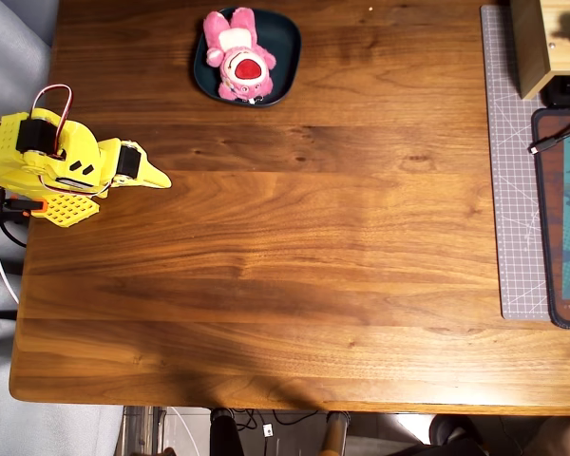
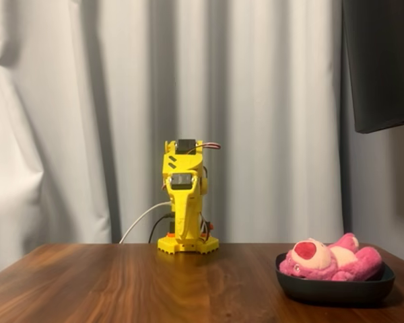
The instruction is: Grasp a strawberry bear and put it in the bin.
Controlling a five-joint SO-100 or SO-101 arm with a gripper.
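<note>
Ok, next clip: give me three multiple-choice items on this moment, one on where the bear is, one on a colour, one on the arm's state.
1. Where is the strawberry bear?
A. Lying in the bin
B. On the bare table beside the bin
C. Held in the gripper

2. What colour is the arm?
A. Black
B. Yellow
C. White

3. What is the arm doing?
A. Reaching over the bin
B. Lifting the bear
C. Folded at its base, away from the bin

Answers:
1. A: both views show the bear resting inside the dish's rim.
2. B: the arm's body is bright yellow in both views.
3. C: in the overhead view the gripper sits by the table's left edge, far from the bin, holding nothing; its tip looks closed to a point.
</note>
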